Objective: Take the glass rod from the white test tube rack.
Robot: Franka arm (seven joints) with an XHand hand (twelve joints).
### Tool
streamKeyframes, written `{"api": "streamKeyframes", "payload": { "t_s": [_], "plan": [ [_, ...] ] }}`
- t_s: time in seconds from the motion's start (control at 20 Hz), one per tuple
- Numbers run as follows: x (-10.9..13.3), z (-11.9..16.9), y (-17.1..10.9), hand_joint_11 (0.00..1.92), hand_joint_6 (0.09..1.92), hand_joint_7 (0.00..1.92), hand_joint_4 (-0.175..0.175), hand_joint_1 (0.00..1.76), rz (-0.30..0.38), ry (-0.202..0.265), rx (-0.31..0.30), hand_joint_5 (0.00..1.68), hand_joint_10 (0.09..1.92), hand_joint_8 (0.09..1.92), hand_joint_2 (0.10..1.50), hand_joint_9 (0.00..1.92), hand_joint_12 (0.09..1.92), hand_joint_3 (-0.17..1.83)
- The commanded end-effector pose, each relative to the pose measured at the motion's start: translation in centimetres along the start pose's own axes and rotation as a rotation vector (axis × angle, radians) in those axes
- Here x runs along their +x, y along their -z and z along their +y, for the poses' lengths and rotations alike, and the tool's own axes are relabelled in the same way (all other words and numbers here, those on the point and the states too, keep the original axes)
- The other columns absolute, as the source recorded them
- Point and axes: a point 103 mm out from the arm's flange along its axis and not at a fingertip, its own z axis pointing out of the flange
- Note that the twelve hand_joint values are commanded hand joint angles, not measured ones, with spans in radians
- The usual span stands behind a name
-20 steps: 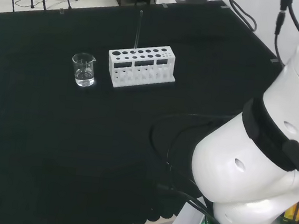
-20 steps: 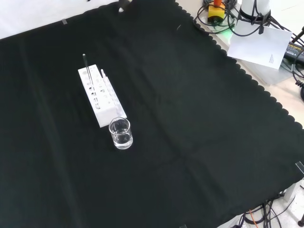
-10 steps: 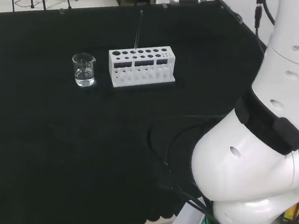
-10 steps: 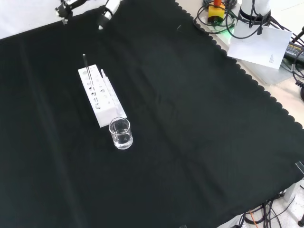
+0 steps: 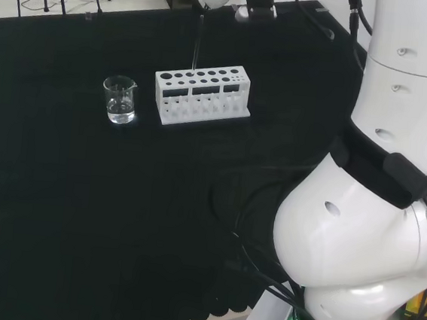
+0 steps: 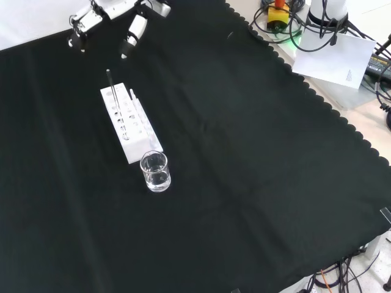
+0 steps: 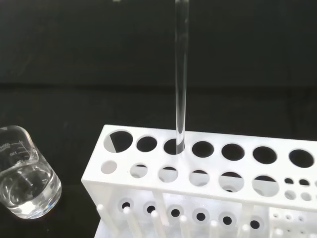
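Fingers point(image 6: 135, 27) on your black and white hand point(image 6: 113, 11) are held apart, gripping nothing, just beyond the clear glass rod point(image 7: 181, 74) standing upright in the white test tube rack point(image 6: 129, 124). A small clear glass beaker point(image 6: 155, 171) is sitting beside the rack. Since a moment ago, the hand is reaching farther over the black-clothed desk point(image 6: 244, 159).

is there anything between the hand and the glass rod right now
Nothing visible. The rod stands upright in a hole of the rack, its upper part free. The hand hangs above and beyond it in the front view. The beaker sits past the rack's other end.
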Motion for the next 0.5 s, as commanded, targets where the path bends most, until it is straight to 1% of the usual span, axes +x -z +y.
{"api": "streamKeyframes", "payload": {
  "t_s": [0.05,0.3,0.5],
  "plan": [
    [-0.4,1.2,-1.3,0.00,0.09,0.25,-0.169,0.63,0.006,0.028,-0.015,0.32,0.86,0.89,1.15,0.36,1.35,-0.17],
    [-1.0,1.9,-2.7,0.00,0.09,0.40,-0.175,0.62,0.015,0.036,-0.015,0.35,0.82,0.88,1.16,0.50,1.43,-0.17],
    [-1.6,2.2,-4.3,0.01,0.09,0.45,-0.175,0.62,0.031,0.032,0.013,0.37,0.82,0.88,1.17,0.55,1.45,-0.17]
  ]
}}
